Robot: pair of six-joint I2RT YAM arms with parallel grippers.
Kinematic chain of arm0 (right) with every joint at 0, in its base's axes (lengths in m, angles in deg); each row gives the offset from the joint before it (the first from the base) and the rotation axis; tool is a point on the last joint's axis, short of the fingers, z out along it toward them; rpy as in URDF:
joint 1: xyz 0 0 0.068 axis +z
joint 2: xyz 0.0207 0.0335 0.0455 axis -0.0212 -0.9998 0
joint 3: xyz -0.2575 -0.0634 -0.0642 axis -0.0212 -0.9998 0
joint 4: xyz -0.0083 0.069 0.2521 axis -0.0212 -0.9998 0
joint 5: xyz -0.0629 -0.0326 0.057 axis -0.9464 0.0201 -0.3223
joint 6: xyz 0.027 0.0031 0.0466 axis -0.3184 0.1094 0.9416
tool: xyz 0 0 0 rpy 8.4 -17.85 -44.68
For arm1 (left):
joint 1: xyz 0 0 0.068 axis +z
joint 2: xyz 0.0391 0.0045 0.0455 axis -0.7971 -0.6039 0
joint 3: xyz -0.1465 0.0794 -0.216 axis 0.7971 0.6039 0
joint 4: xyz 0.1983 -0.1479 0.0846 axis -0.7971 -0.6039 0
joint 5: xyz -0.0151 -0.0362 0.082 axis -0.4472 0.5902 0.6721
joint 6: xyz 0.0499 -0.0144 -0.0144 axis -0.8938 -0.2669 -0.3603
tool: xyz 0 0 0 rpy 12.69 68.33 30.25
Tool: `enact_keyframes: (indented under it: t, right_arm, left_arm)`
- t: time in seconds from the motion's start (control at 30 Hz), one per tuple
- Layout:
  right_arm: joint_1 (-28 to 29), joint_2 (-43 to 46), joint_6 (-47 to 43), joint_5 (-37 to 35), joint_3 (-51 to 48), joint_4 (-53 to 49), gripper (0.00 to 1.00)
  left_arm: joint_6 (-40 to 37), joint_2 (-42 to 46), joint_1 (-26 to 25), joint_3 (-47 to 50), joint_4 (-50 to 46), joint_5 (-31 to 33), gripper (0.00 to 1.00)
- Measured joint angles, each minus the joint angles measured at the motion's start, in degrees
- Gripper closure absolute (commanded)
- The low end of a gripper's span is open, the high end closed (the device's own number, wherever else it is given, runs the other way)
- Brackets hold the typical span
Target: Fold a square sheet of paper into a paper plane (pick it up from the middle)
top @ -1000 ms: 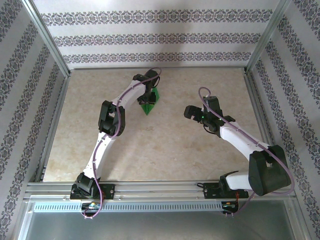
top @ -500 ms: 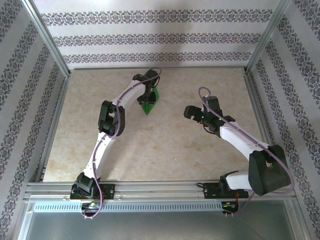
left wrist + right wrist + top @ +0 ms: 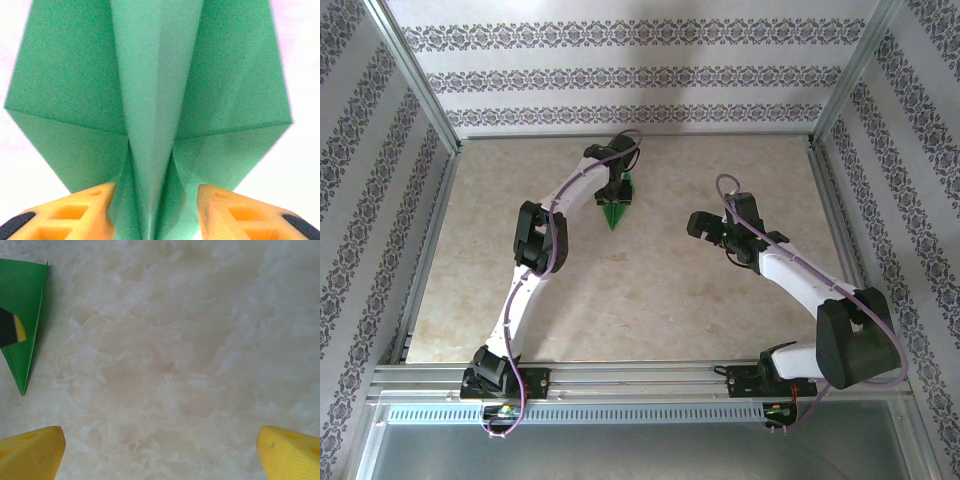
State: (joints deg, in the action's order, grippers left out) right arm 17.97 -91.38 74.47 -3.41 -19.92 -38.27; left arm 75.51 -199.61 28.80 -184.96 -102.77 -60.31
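Observation:
The paper plane (image 3: 616,210) is a bright green dart on the far-left part of the table, its nose pointing toward the near edge. My left gripper (image 3: 618,190) is right over its tail. In the left wrist view the plane (image 3: 155,100) spreads its wings wide with the centre fold running down between my orange fingers (image 3: 90,210); the left gripper (image 3: 157,212) is open, its jaws standing apart on either side of the fold. My right gripper (image 3: 697,225) hovers open to the right over bare table. The right wrist view catches the plane (image 3: 22,300) at its left edge.
The marble-patterned tabletop (image 3: 650,290) is walled by patterned panels with metal rails (image 3: 420,260) along the left, right and back. A black-and-yellow fingertip of the left gripper (image 3: 11,327) lies across the plane in the right wrist view.
The left arm's elbow has drifted slightly left, and the plane under it now looks narrower. The right arm has stayed put.

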Motion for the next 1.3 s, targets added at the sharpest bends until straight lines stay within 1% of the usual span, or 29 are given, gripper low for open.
enact_keyframes:
  t: [0.27, 0.33, 0.43, 0.53, 0.67, 0.73, 0.77, 0.87, 1.0, 1.13, 1.2, 1.3]
  right_arm:
    - [0.00, 0.11, -0.04, -0.04, 0.02, -0.11, 0.02]
    - [-0.02, 0.74, -0.17, -0.11, 0.11, -0.59, 0.02]
    - [-0.15, 2.69, -0.90, -0.79, 1.01, -1.49, 0.02]
    - [-0.87, 6.08, -2.89, -2.56, 2.40, -1.88, 0.02]
    - [-2.19, 10.95, -6.60, -6.45, 3.54, -1.46, 0.02]
    - [-2.82, 12.39, -8.31, -8.98, 3.54, -0.96, 0.02]
    - [-3.17, 12.72, -9.20, -10.64, 3.50, -0.52, 0.02]
    - [-4.11, 12.85, -11.45, -15.37, 2.23, 1.99, 0.02]
    - [-5.86, 12.81, -14.84, -20.85, -2.97, 6.27, 0.02]
    - [-7.45, 12.37, -18.64, -24.61, -9.57, 12.63, 0.02]
    - [-8.13, 11.41, -20.31, -25.64, -12.31, 15.85, 0.02]
    - [-9.27, 8.76, -22.88, -25.66, -14.99, 20.57, 0.02]
  left_arm:
    - [0.44, 8.98, 0.00, 3.54, 0.22, 1.62, 0.52]
    - [0.42, 12.50, 0.00, 6.45, 1.18, 2.23, 0.51]
    - [0.42, 19.69, 0.02, 13.51, 4.50, 3.63, 0.48]
    - [0.39, 28.87, 0.17, 23.08, 9.29, 5.60, 0.41]
    - [-0.22, 44.19, 1.07, 40.26, 19.37, 9.73, 0.21]
    - [-0.79, 52.09, 2.27, 49.86, 24.65, 12.70, 0.11]
    - [-0.87, 56.00, 3.08, 55.08, 27.89, 14.45, 0.07]
    - [-0.96, 65.96, 6.10, 69.68, 36.04, 19.15, 0.01]
    - [-1.90, 74.64, 9.88, 85.77, 44.78, 25.94, 0.01]
    - [-4.46, 79.25, 13.20, 97.81, 53.42, 30.91, 0.01]
    - [-6.34, 80.04, 14.86, 102.33, 58.07, 31.82, 0.01]
    - [-9.77, 79.80, 17.05, 108.24, 66.36, 31.10, 0.01]
